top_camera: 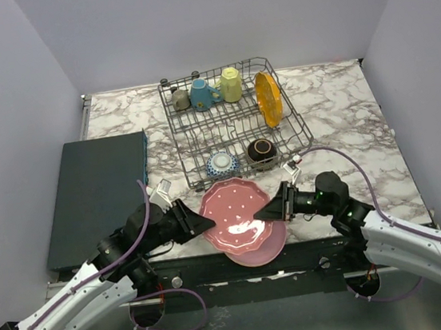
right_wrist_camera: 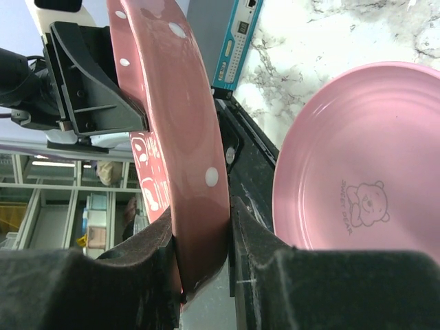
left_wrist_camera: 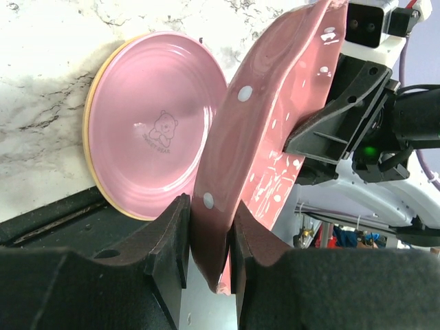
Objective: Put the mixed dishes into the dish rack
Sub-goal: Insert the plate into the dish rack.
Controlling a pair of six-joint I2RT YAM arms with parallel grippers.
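Both the left end effector (top_camera: 208,224) and right end effector (top_camera: 262,213) pinch opposite rims of the dotted pink plate (top_camera: 234,206).

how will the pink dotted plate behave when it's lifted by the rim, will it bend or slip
Probably stiff: the dotted plate shows no sag though the left gripper and right gripper hold only opposite rims. Likely slippery: its glaze shines, and the rim is thin. Looks breakable if dropped onto the plain plate beneath.
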